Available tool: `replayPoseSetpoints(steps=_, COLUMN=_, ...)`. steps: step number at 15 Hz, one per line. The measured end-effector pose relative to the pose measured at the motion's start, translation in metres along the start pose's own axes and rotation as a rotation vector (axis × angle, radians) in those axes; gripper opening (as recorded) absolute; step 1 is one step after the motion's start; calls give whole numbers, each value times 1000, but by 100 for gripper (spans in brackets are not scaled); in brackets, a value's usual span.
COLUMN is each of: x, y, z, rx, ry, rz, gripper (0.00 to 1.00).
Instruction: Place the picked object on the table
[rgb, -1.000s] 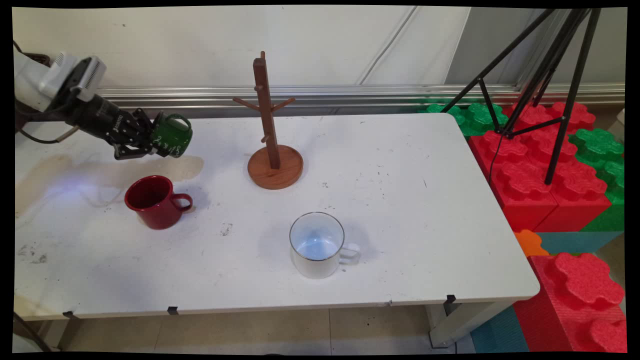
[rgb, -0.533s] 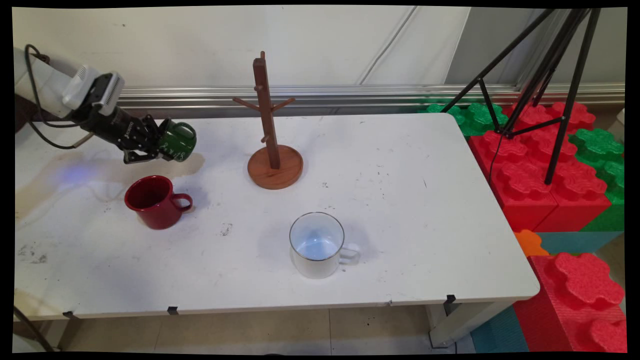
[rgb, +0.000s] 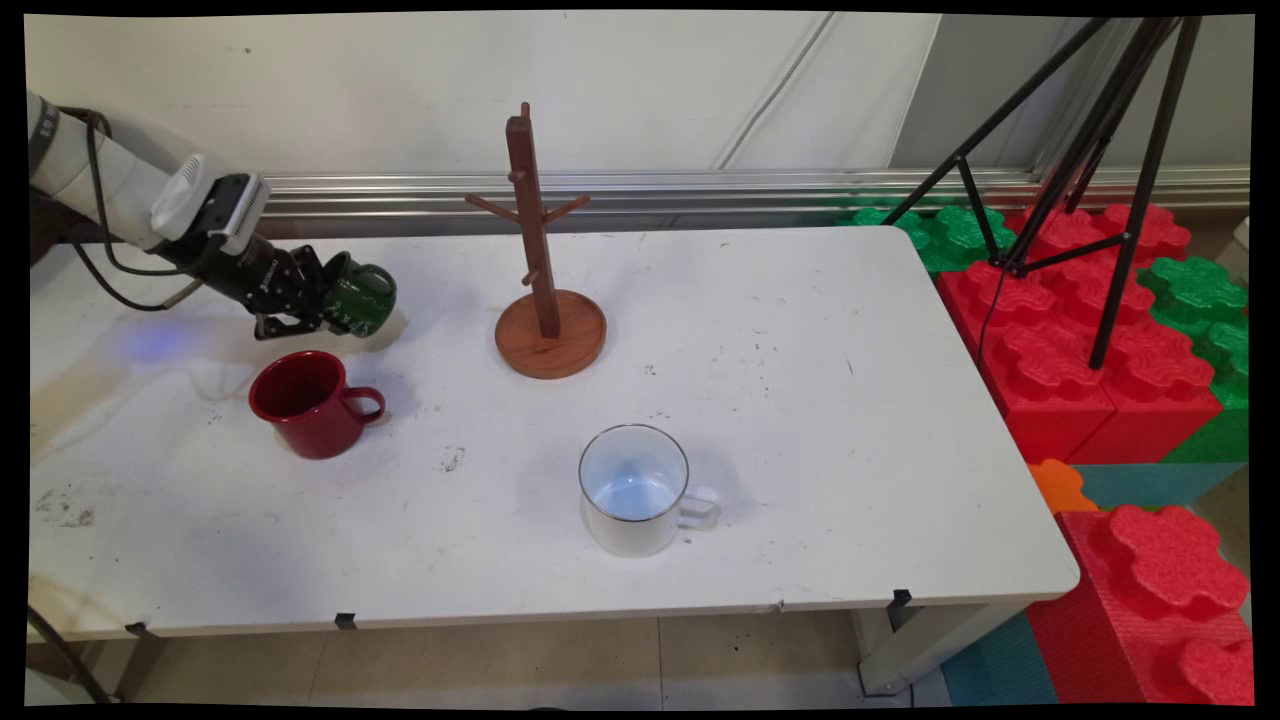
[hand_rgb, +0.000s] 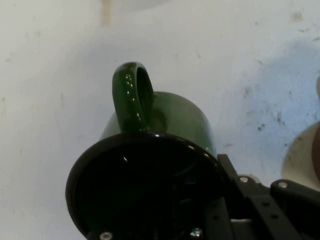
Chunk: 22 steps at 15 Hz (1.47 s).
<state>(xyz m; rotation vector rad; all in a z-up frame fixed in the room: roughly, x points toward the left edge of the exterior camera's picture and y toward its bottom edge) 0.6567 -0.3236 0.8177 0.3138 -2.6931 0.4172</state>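
My gripper (rgb: 328, 303) is shut on a green mug (rgb: 362, 298), held roughly upright just above the table's far left. In the hand view the green mug (hand_rgb: 165, 125) fills the lower middle, its dark mouth toward the camera and its handle pointing up; one finger (hand_rgb: 235, 192) presses the rim from outside. A red mug (rgb: 310, 402) stands upright on the table just in front of the held mug. A wooden mug tree (rgb: 545, 300) with bare pegs rises to the right of the gripper.
A white enamel mug (rgb: 637, 490) stands near the table's front middle. Red and green foam blocks (rgb: 1090, 330) and a black tripod (rgb: 1085, 150) stand off the table's right end. The white table (rgb: 800, 420) bears stains at the left.
The arm has carried the green mug to the right and lower toward the table, nearer the mug tree's base. The other mugs and the tree have stayed put.
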Motion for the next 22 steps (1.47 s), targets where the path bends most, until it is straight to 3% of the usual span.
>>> replayPoseSetpoints(steps=13, x=-3, y=4, z=15, rx=-27, ry=-29, rz=25, gripper=0)
replayPoseSetpoints(steps=14, x=-3, y=4, z=16, rx=-28, ry=-29, rz=26, gripper=100)
replayPoseSetpoints(steps=22, x=-1, y=2, z=19, rx=-27, ry=-27, rz=27, gripper=100)
